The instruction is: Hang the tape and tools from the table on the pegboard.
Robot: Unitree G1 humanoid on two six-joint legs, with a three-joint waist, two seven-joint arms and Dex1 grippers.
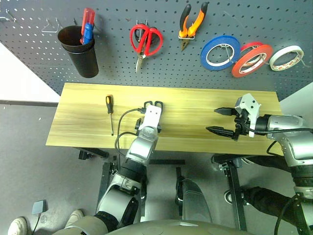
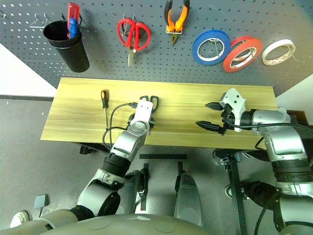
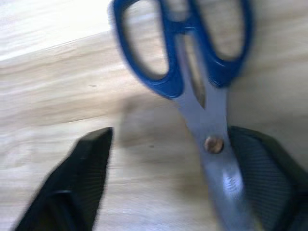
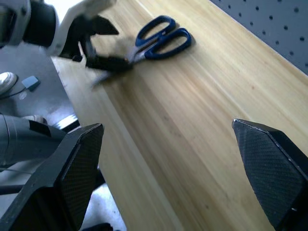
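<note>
Dark-blue-handled scissors (image 3: 211,144) lie flat on the light wood table (image 1: 195,100), near its middle. My left gripper (image 3: 171,139) is low over them, open, with one finger (image 3: 82,183) on each side of the blades. The far finger rests against the blade. A screwdriver (image 1: 109,105) with a black-and-orange handle lies on the table to the left. My right gripper (image 1: 212,120) hovers open over the table's right part, holding nothing. On the pegboard (image 1: 166,68) hang the red tape (image 1: 252,59) and the orange-and-black pliers (image 1: 191,23).
Also on the pegboard: a black cup (image 1: 79,50) with red and blue tools in it, red-handled scissors (image 1: 145,41), a blue tape ring (image 1: 220,52) and a pale ring (image 1: 286,58). Bare wire hooks (image 1: 50,25) sit at the upper left.
</note>
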